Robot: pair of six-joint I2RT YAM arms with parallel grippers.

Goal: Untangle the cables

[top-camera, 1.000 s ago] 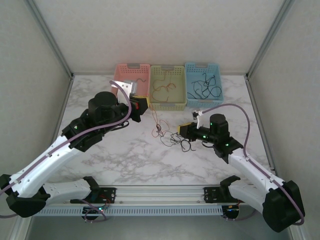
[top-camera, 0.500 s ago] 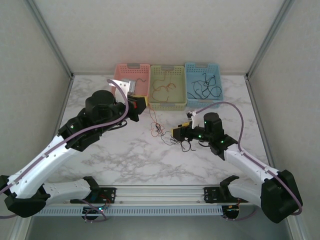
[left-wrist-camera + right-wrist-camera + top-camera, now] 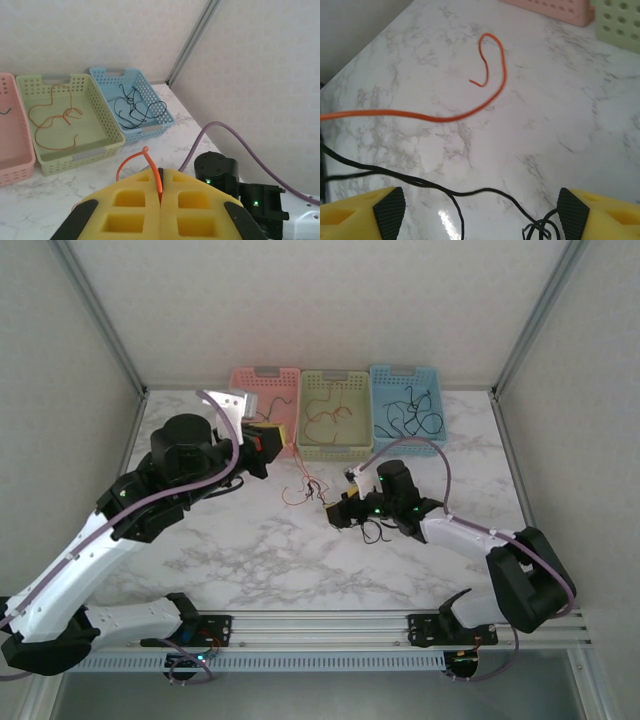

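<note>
My left gripper (image 3: 272, 440) is shut on a red-orange cable (image 3: 293, 492), which hangs from it down to the marble table. In the left wrist view the yellow pads (image 3: 130, 205) press together on that cable (image 3: 150, 162), and its end loops out above them. My right gripper (image 3: 335, 512) stands open, low over the table, at the left edge of a small tangle of black cables (image 3: 368, 528). In the right wrist view a black cable (image 3: 485, 191) lies between the spread fingers (image 3: 390, 205), and the red-orange cable (image 3: 445, 117) stretches across beyond them.
Three baskets line the back of the table: pink (image 3: 280, 380), green (image 3: 335, 445) holding red-orange cables, and blue (image 3: 405, 375) holding black cables. Grey walls stand close on both sides. The right arm (image 3: 220, 170) lies just beyond my left gripper.
The right gripper has opened and slid left toward the tangle. The left gripper has drawn back to the left with the red-orange cable, pulling it away from the black ones.
</note>
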